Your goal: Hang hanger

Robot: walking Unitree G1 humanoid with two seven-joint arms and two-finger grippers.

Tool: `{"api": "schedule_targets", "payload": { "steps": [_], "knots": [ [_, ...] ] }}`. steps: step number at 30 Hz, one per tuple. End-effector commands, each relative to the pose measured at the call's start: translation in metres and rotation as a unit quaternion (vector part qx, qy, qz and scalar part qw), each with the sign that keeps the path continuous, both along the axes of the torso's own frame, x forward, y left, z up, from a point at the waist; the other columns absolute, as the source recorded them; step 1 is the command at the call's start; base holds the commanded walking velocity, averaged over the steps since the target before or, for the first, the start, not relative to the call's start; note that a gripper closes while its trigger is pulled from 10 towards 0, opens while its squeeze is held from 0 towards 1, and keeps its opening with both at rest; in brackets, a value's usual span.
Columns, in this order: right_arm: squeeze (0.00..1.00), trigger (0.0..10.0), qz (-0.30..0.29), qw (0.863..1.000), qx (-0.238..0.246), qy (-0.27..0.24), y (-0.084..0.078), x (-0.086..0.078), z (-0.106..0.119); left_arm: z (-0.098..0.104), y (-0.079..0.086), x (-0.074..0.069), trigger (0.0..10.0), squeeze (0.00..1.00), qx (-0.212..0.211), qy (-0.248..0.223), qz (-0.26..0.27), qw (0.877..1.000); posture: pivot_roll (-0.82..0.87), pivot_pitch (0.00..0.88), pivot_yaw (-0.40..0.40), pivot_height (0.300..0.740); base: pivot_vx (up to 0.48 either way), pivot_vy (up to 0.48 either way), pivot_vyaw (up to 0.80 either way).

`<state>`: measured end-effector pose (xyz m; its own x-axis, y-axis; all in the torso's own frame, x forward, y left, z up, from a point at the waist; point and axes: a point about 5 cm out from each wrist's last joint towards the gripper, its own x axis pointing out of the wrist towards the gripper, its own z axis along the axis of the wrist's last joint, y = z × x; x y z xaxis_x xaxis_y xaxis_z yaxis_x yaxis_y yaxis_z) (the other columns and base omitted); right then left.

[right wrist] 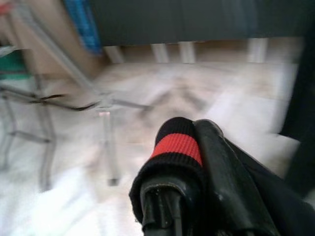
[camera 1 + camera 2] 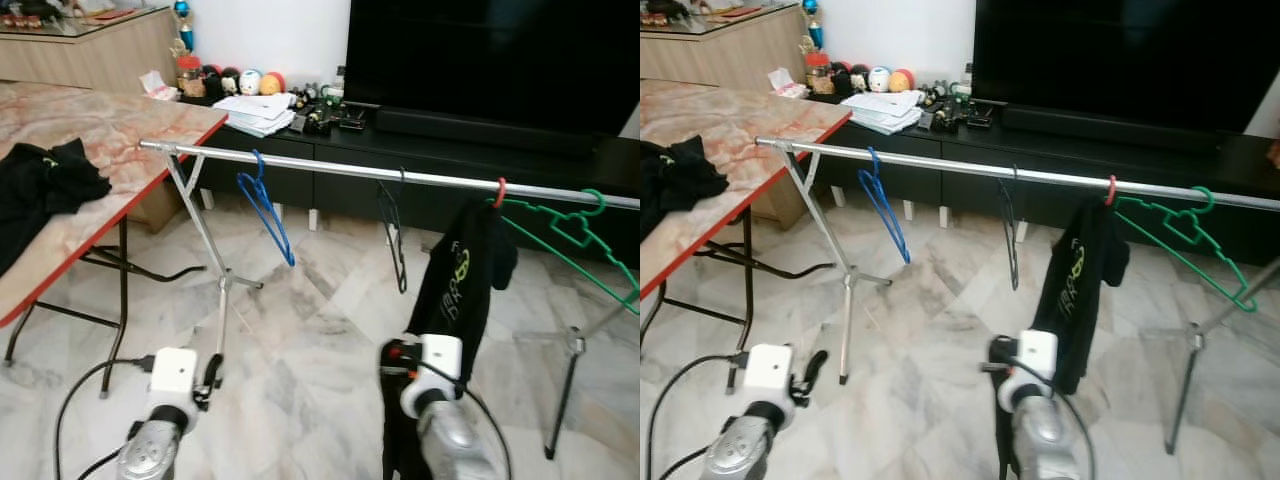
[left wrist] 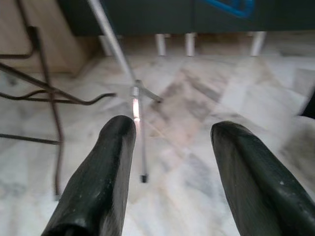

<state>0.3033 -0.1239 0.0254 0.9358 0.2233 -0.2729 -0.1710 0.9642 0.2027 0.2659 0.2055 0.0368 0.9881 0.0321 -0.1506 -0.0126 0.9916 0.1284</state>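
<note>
Nearest the camera, low in the head view, are my two silver arms. My left gripper hangs over the marble floor with its jaws spread and nothing between them. My right gripper has its jaws pressed together on a fold of black cloth with a red band.

Largest in the scene: the black television on a long dark cabinet against the far wall. Next, the marble-patterned surface with a red edge at my left, carrying a crumpled black garment.

A silver rail on splayed legs runs across in front of the cabinet. From it hangs a black shirt on a red hanger hook, and the shirt's lower part reaches down to my right gripper. Just beside it, toward my right, a green hanger hangs tilted on the rail. A black hanger hangs near the rail's middle, and a blue hanger hangs toward my left.

Smallest: papers and small round toys on the cabinet top.
</note>
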Motion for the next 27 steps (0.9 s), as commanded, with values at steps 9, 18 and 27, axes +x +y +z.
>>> {"api": "schedule_targets", "payload": {
  "steps": [9, 18, 27],
  "knots": [
    [0.0, 10.0, 0.025, 1.0, -0.001, -0.016, -0.001, 0.002, 0.005, 0.001, -0.006, 0.001, 10.0, 0.0, -0.011, -0.003, -0.005, 1.0, 0.05, 0.0, 0.031, 0.74, 0.328, 0.0, 0.0],
    [0.0, 10.0, 0.049, 0.999, 0.001, -0.013, 0.004, 0.0, 0.003, 0.002, -0.007, 0.002, 10.0, 0.0, -0.011, -0.006, -0.003, 1.0, 0.05, 0.0, 0.029, 0.74, 0.325, 0.0, 0.0],
    [0.0, 10.0, 0.055, 0.998, 0.014, -0.011, 0.005, 0.001, 0.005, 0.007, -0.005, 0.007, 10.0, 0.0, -0.014, -0.015, 0.005, 1.0, 0.06, 0.0, 0.027, 0.74, 0.327, 0.0, 0.0]
  ]
}}
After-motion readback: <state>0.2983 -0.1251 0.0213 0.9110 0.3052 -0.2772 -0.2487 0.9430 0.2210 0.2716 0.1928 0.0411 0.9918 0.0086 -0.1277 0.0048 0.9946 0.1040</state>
